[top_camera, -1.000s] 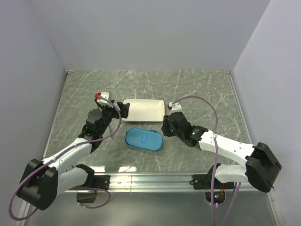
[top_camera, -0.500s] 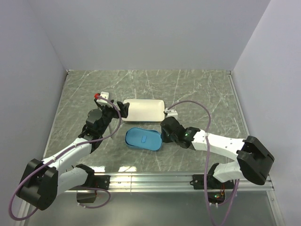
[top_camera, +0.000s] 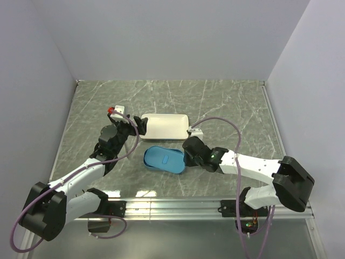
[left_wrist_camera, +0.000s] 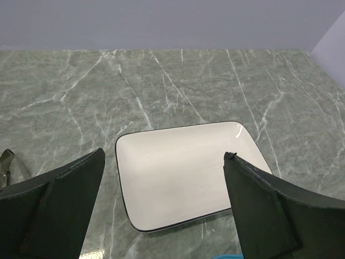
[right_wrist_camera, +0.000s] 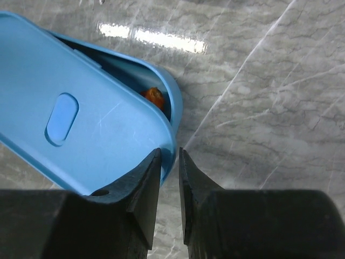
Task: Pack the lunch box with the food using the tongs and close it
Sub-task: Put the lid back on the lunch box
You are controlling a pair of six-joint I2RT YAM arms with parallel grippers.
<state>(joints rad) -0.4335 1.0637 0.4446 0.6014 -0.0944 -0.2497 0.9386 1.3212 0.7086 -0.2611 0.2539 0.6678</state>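
The blue lunch box [top_camera: 164, 159] lies at the table's middle with its lid [right_wrist_camera: 81, 108] askew on top. A gap under the lid shows an orange-red piece of food [right_wrist_camera: 153, 97] inside. My right gripper [top_camera: 186, 153] is at the box's right end. Its jaws [right_wrist_camera: 170, 156] are nearly together with the lid's rim between them. My left gripper [top_camera: 138, 127] hangs open [left_wrist_camera: 164, 154] over the near left part of the white plate. A grey metal tip of the tongs [left_wrist_camera: 6, 162] shows at the left edge of the left wrist view.
The white rectangular plate [top_camera: 164, 127] with a dark rim [left_wrist_camera: 178, 172] sits bare just behind the lunch box. Grey walls close the table at the back and sides. A metal rail runs along the near edge.
My right gripper has moved slightly nearer, from beside the plate's corner to the lunch box's right end, and its jaws have narrowed onto the lid's rim. The left arm has not moved.
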